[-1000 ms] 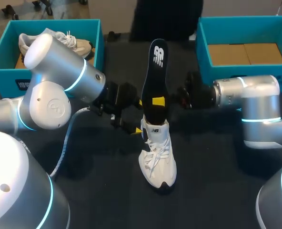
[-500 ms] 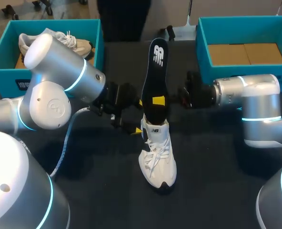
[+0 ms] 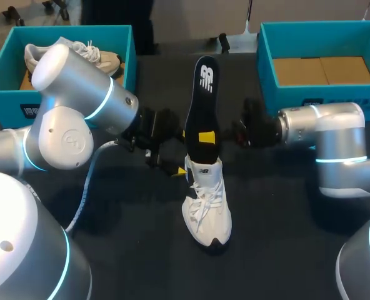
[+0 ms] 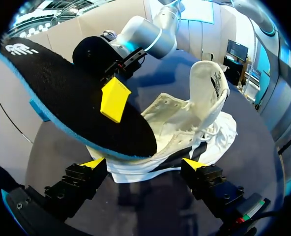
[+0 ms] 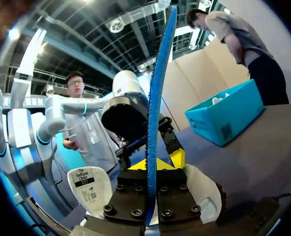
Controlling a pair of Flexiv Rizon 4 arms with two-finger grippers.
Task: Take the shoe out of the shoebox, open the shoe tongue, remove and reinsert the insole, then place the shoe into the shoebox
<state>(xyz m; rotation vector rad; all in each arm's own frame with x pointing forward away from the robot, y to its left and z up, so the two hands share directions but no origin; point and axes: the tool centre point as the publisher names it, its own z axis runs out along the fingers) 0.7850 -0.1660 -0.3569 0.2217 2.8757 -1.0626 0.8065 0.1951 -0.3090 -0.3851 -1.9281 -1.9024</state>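
This looks like a robotics lab. Two silver robot arms with glowing cyan rings, the left arm (image 3: 72, 131) and the right arm (image 3: 322, 128), meet over a dark-covered table (image 3: 285, 206). A teal shoebox (image 3: 127, 56) sits far left and a second teal shoebox (image 3: 360, 92) far right. A white shoe (image 3: 207, 200) stands mid-table between the arms.

Insole (image 3: 203, 106) black, blue edge, white logo. Shoe (image 3: 207, 203) white, white laces, black toe trim. Second shoe (image 3: 79, 53) white, beige. Left box (image 3: 125, 56), right box (image 3: 266, 62) teal; brown cardboard (image 3: 322, 70) in right. Desk (image 3: 279, 206) black. Left arm (image 3: 72, 125), right arm (image 3: 335, 134) silver, cyan rings. Left claw (image 4: 143, 164), right claw (image 5: 155, 162) black, yellow tips.
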